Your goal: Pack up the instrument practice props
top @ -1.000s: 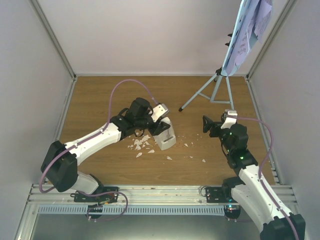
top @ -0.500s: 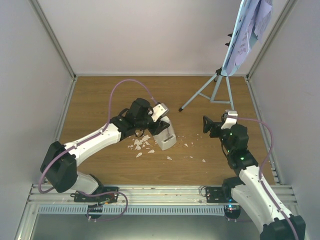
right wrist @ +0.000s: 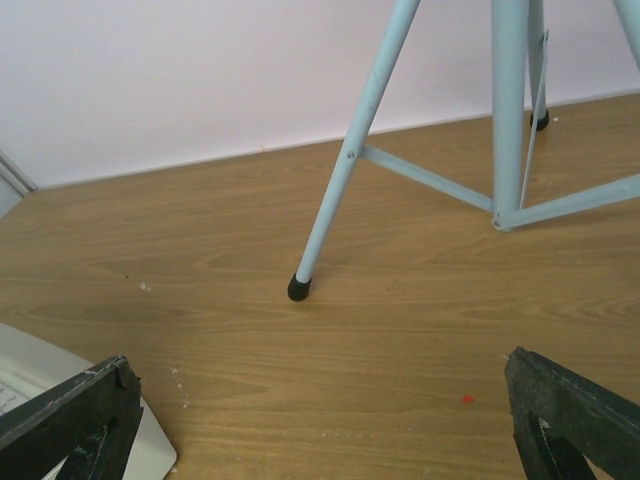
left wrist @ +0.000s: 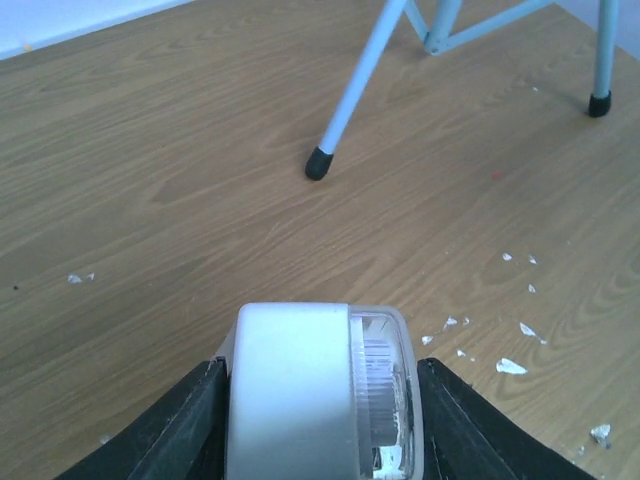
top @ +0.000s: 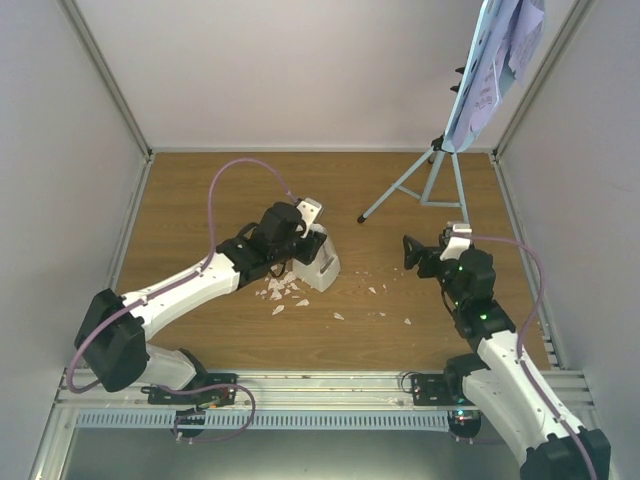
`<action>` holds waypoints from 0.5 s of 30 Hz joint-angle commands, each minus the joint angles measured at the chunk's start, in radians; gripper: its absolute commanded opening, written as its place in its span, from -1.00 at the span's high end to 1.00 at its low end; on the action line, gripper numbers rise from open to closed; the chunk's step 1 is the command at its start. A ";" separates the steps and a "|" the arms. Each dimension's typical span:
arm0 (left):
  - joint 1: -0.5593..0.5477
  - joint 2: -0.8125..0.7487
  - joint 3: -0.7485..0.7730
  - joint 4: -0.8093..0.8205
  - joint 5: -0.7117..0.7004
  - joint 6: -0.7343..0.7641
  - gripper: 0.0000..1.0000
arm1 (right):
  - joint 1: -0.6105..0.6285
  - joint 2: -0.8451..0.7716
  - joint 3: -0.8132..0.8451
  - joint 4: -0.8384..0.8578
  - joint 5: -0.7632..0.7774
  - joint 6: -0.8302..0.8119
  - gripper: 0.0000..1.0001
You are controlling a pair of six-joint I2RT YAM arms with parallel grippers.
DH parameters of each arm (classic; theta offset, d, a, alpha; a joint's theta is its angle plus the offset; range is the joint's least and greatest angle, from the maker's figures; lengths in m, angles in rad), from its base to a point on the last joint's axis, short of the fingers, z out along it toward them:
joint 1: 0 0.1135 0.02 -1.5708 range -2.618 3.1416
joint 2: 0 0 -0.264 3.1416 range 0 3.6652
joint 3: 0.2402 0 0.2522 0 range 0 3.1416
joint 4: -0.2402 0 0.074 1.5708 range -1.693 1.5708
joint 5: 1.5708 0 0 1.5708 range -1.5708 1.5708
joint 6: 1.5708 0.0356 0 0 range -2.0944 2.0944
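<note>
Two arms are working over the wooden table [top: 200, 200]; you are reading them from the left. Your left gripper [top: 306, 248] is clamping the small white metronome [left wrist: 300, 385]. In the wrist view its black fingers [left wrist: 175, 435] are pressing against both flanks, and the clear cover is facing right. The metronome is sitting left of the table's middle, just beyond the scattered white crumbs [top: 283, 290]. You cannot tell whether it is resting on the wood or hanging just above it. Against a second ago, gripper and metronome are now lying a little farther left and back, and the purple cable [top: 235, 170] is looping wider to the left.

Your right gripper [top: 420, 252] is gaping wide, holding nothing, its fingers [right wrist: 70, 425] showing at both lower corners of its wrist view. It is sitting almost where it was. The pale-blue music stand [top: 432, 180] is standing at the far right, its tray carrying the sheet music pages [top: 505, 45]. Their print is showing too small to read.
</note>
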 commanded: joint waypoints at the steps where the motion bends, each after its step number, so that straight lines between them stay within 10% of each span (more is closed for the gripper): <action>1: -0.037 0.005 0.016 0.202 -0.145 -0.089 0.34 | -0.011 0.003 -0.025 0.003 -0.037 -0.004 -0.99; 11: -0.146 0.076 0.065 0.182 -0.331 -0.125 0.32 | -0.011 0.057 -0.077 0.075 -0.141 0.046 -0.99; 15: -0.150 0.066 0.035 0.192 -0.253 -0.143 -0.01 | -0.010 0.102 -0.075 0.112 -0.199 0.040 -0.99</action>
